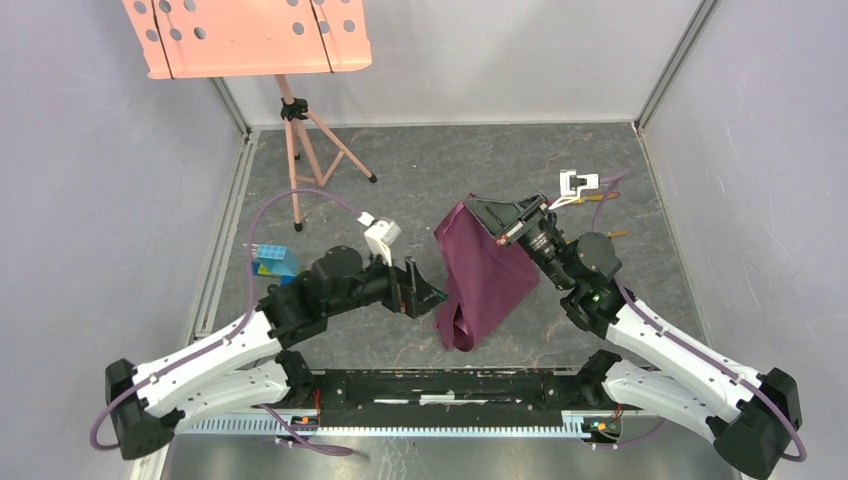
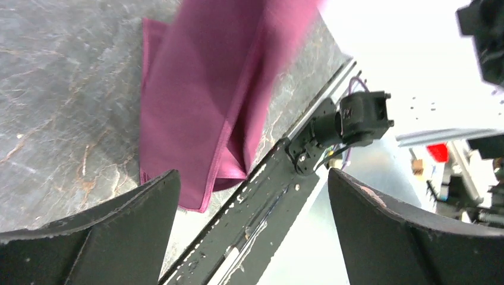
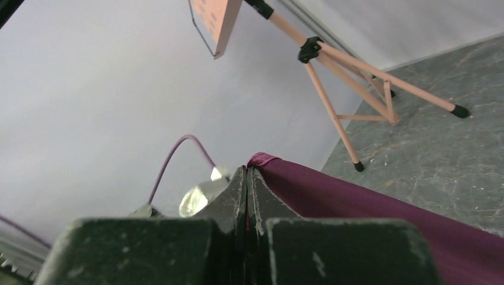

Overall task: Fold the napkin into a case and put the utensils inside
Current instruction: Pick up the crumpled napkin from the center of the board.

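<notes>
Fold step, early on. Right jaws are pinching fully closed on the top corner of the napkin (image 1: 485,275) and holding it up off the desk (image 1: 420,165). The cloth is hanging below those jaws, with its low end bunching on the desk. Left jaws are standing wide open, gripping nothing, just beside the hanging cloth. Next move is probably calling for the left jaws to take a low edge. No case is forming yet, so nothing is inside; utensils aren't clearly showing.

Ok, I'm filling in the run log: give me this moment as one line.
right gripper: shut on corner of plum-purple cloth napkin, raised | left gripper: open, empty, beside napkin | napkin's lower end: on grey table
</notes>
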`<act>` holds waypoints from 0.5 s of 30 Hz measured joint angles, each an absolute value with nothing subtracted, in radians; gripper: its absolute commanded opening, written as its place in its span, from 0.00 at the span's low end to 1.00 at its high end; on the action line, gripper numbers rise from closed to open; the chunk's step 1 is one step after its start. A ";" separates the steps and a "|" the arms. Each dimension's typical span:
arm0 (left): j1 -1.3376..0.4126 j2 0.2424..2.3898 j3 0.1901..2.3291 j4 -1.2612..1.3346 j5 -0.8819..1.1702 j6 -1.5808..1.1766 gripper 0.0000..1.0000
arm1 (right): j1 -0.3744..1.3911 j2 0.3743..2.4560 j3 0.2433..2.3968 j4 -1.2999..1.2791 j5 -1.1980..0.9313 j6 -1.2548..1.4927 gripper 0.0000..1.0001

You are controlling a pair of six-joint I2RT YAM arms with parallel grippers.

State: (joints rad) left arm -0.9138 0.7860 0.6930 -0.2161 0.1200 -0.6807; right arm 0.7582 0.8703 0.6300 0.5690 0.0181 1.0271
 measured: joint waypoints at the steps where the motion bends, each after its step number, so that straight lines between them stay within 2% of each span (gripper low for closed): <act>1: -0.950 0.817 0.700 -0.205 0.102 -0.664 1.00 | 0.758 0.881 0.648 0.547 0.034 1.023 0.00; 9: -1.007 0.931 0.744 -0.126 -0.051 -0.615 0.87 | 0.758 0.916 0.812 0.484 0.066 0.991 0.00; 11: -1.007 0.937 0.744 -0.093 -0.058 -0.614 0.80 | 0.758 0.915 0.839 0.484 0.071 0.986 0.00; 14: -1.007 0.963 0.754 -0.041 -0.057 -0.612 0.60 | 0.758 0.914 0.851 0.484 0.079 0.980 0.00; 15: -1.007 0.975 0.762 -0.026 -0.057 -0.610 0.58 | 0.758 0.914 0.851 0.484 0.083 0.980 0.00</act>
